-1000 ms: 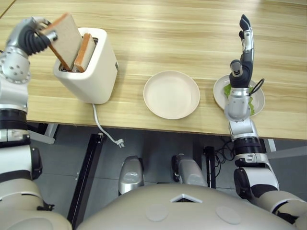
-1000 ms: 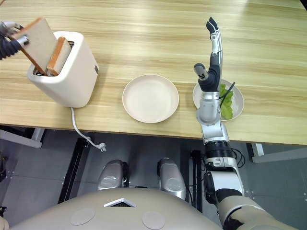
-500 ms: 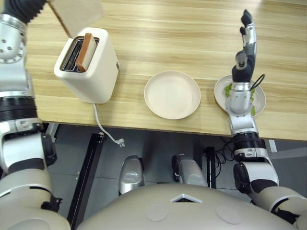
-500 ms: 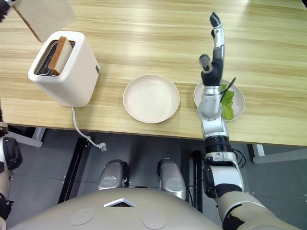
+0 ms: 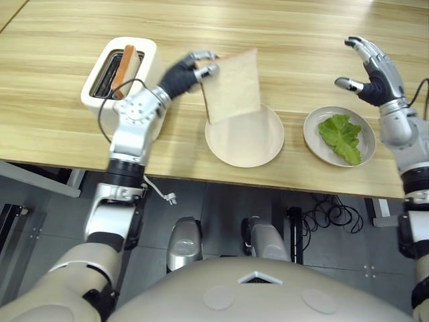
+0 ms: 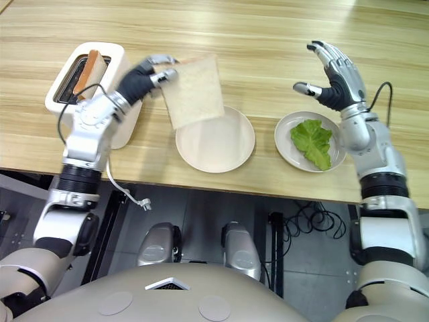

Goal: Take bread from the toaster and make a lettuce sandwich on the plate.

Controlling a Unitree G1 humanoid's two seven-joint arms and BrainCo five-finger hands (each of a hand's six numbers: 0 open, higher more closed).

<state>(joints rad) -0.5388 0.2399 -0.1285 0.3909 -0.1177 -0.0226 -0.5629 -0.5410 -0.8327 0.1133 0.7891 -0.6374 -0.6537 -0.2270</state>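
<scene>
My left hand (image 5: 189, 70) is shut on a slice of bread (image 5: 232, 86), holding it by its left edge just above the far left rim of the cream plate (image 5: 255, 141). A second slice (image 5: 123, 66) stands in a slot of the white toaster (image 5: 102, 62) at the left. My right hand (image 5: 374, 68) is open, fingers spread, hovering above and beyond the small plate (image 5: 315, 134) that carries a lettuce leaf (image 5: 342, 135).
The toaster's white cord (image 5: 155, 189) hangs over the table's front edge (image 5: 201, 176). A black cable (image 5: 421, 86) runs along my right forearm. Bare wooden tabletop (image 5: 268, 27) stretches behind both plates.
My left hand has carried the bread slice from above the toaster rightward and down to the cream plate. My right hand has lifted off the lettuce plate and moved right, uncovering the leaf.
</scene>
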